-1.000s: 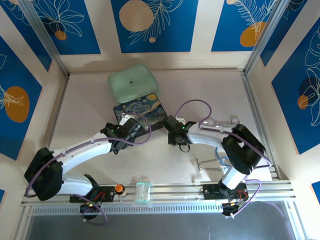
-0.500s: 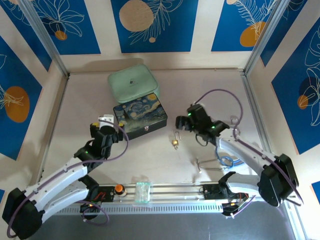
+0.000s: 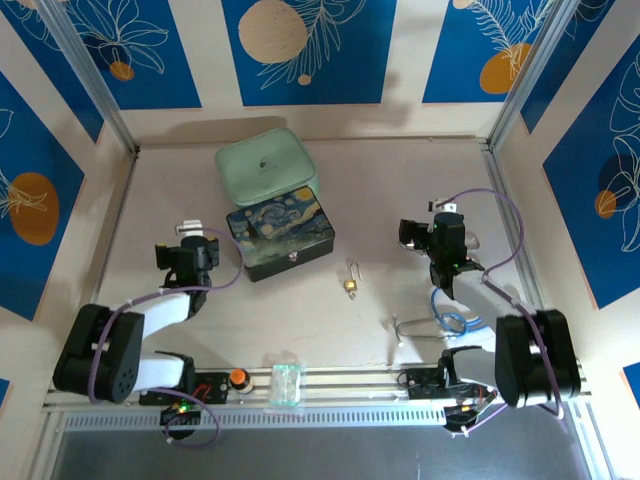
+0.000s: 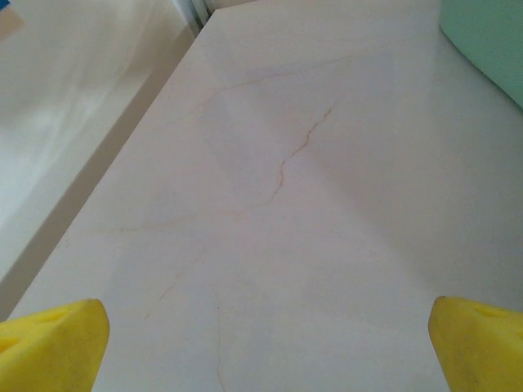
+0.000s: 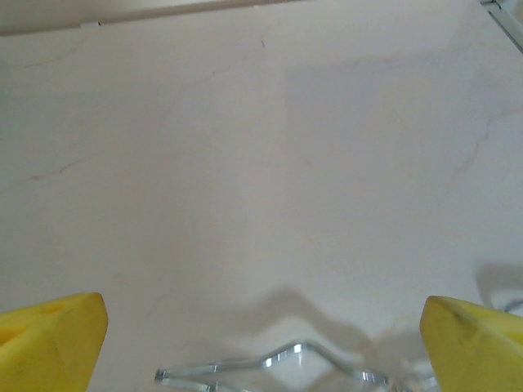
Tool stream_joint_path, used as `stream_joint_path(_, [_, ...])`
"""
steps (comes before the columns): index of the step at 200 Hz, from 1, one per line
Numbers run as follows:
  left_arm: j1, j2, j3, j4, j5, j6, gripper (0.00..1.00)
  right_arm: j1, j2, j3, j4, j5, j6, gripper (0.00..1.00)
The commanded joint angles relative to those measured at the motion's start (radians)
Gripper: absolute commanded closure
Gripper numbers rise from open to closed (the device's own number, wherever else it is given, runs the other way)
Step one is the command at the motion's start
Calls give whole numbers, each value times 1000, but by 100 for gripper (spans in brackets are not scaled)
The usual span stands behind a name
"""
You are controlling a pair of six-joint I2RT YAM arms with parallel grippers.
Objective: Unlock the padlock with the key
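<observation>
Though tiny, a brass padlock (image 3: 351, 286) with thin silver shackle (image 3: 353, 268)

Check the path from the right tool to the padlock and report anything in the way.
Nothing visible blocks it: in the top view the table between the right tool and the padlock is bare. The open tool points toward the far wall, away from the padlock.

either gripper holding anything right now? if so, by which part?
Nothing is held. The left gripper and right gripper both have their jaws wide open, gripping nothing. The padlock lies alone on the table between the arms.
</observation>
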Motion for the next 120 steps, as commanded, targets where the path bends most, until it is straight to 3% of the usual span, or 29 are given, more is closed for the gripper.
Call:
stream_joint_path(1, [72,67,26,206,162,-2,1,-53,83,-69,273,-83,-55,1])
stream_joint_path(12, [130,119,17,285,302,-44,1,-70,76,-79,305,-122,-68,1])
stream_joint_path(42, [133,157,9,340,386,-14,1,-143,143,-118,437,-219,3,1])
stream_joint_path(59, [133,200,6,376,450,4,1,-132,199,-117,495,-243,-17,1])
stream_joint_path(71, [130,262,-10,494,465,20,0,-112,254,-98,515,-219,-33,1])
stream_joint_path(81, [130,226,0,403,465,8,1,-88,253,-85,487,-204,-62,1])
stream_joint_path(93, [130,252,-1,453,462,17,1,-95,259,-86,498,-216,-60,1])
stream_joint_path(120, [130,243,17,400,525,36,1,-94,253,-82,479,-214,-61,1])
